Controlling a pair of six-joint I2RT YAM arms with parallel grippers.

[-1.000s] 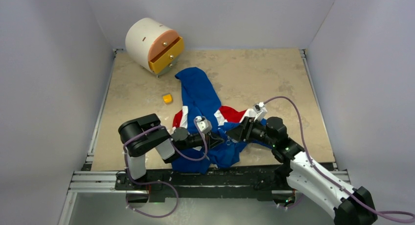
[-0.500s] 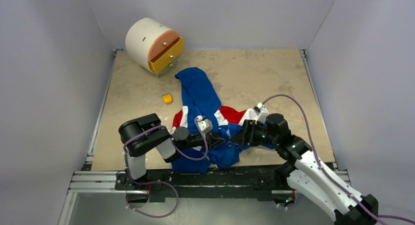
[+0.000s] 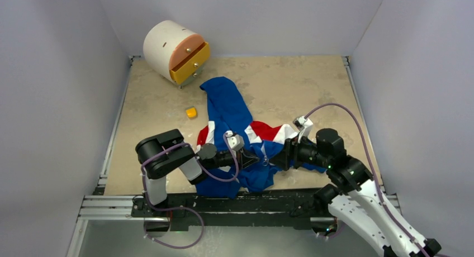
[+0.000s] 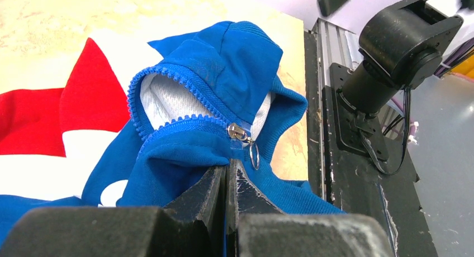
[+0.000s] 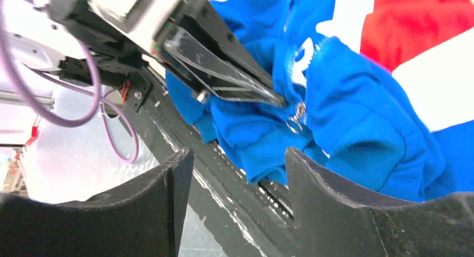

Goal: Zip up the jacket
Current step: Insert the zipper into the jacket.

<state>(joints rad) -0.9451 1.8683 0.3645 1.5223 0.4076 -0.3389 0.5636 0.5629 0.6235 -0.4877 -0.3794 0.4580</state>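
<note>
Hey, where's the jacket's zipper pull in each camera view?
Top external: just visible as a small ring, in jacket folds by the left gripper.
Left wrist: zipper pull at centre, just above that gripper.
Right wrist: centre, slightly right.
Shared landmark: left gripper pinching blue fabric beside it.

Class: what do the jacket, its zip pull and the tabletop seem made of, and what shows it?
Jacket: soft matte fabric, it creases and folds, ribbed edge. Zip pull: likely metal, shiny silver ring. Tabletop: beige mottled, perhaps stone or stone-print board.
</note>
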